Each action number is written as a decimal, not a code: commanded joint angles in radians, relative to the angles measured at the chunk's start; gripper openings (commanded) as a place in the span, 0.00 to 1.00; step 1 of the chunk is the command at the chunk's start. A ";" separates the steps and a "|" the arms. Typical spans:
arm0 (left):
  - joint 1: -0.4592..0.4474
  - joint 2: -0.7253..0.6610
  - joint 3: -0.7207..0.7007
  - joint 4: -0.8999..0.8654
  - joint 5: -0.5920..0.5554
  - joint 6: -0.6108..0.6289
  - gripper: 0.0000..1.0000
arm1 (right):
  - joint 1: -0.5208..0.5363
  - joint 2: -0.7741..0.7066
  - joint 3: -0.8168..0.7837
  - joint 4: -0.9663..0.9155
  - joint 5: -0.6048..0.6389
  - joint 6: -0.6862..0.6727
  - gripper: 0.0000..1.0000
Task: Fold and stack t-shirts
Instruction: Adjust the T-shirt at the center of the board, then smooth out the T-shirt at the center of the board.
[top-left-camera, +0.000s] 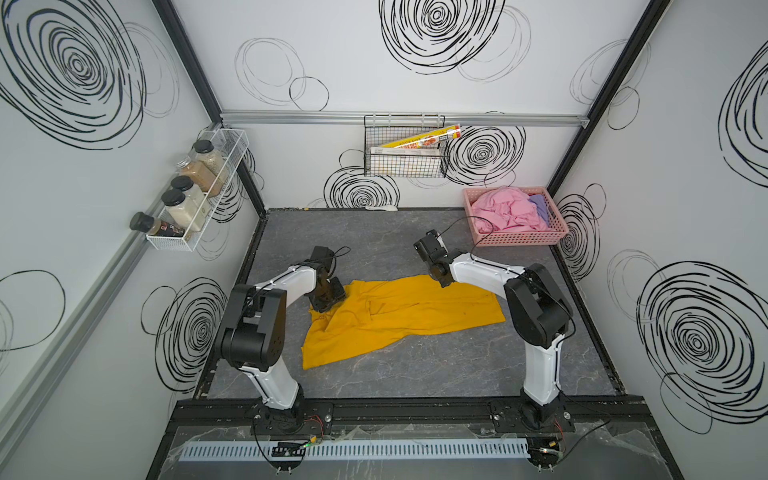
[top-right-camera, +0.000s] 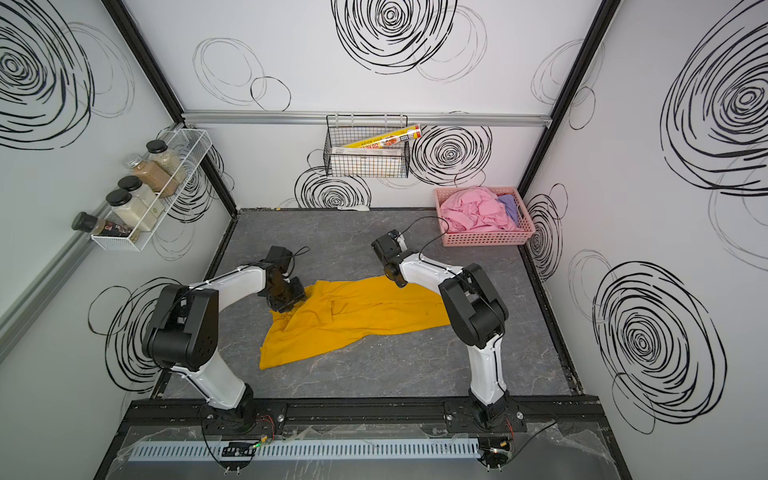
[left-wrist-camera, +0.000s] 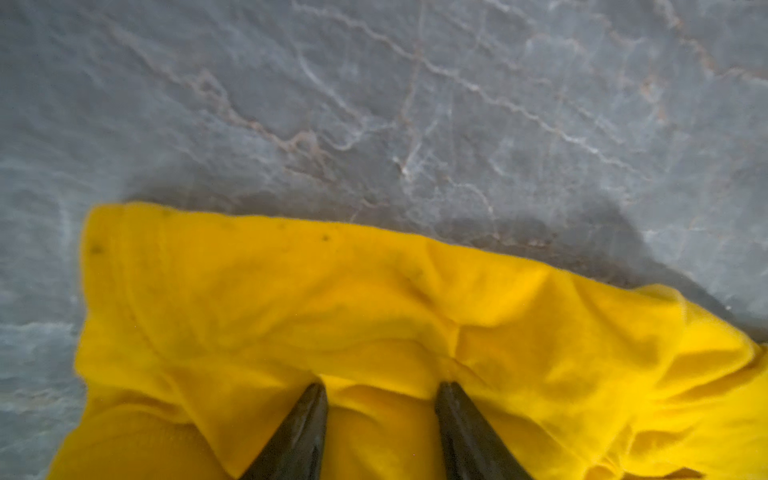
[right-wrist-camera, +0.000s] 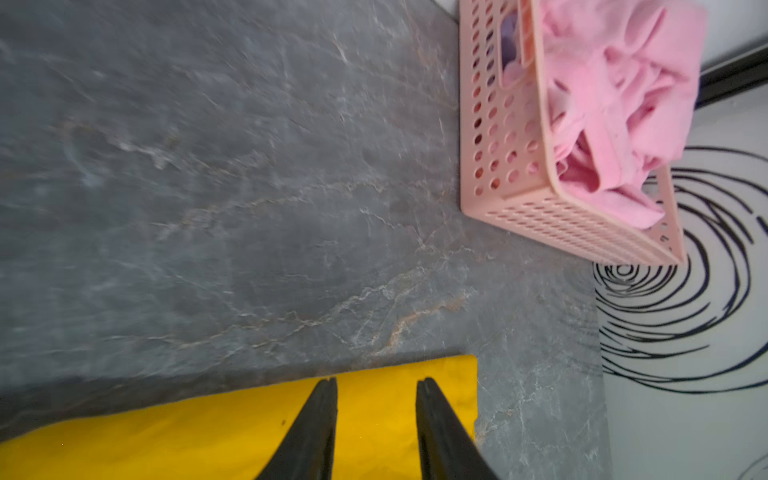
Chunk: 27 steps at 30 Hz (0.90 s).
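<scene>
Mustard-yellow t-shirt (top-left-camera: 399, 316), pink basket (top-left-camera: 519, 240)

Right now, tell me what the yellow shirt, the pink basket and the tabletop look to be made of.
Yellow t-shirt: soft matte cloth, likely cotton; it creases and lies limp.
Pink basket: moulded plastic with a faint sheen and regular rows of holes.
Tabletop: smooth grey stone-look surface with pale veins; real stone or print, I cannot tell.

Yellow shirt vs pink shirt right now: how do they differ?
Place: the yellow shirt lies on the table; the pink shirt sits in the basket.
Shape: the yellow shirt is spread long and mostly flat; the pink shirt is bunched in a heap.
Arms: the left claw and right claw are open over the yellow shirt's ends; neither is near the pink shirt.
Shared: plain single-colour cloth.
</scene>
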 joint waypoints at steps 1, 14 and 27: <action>0.129 0.002 -0.093 -0.111 -0.025 -0.026 0.51 | -0.010 -0.023 -0.005 -0.063 -0.009 0.043 0.36; 0.277 0.003 0.038 -0.103 0.006 -0.067 0.51 | -0.017 -0.080 -0.076 -0.041 -0.055 0.030 0.33; -0.077 -0.208 0.048 -0.129 -0.204 0.019 0.55 | -0.123 -0.001 -0.031 -0.119 -0.053 0.108 0.34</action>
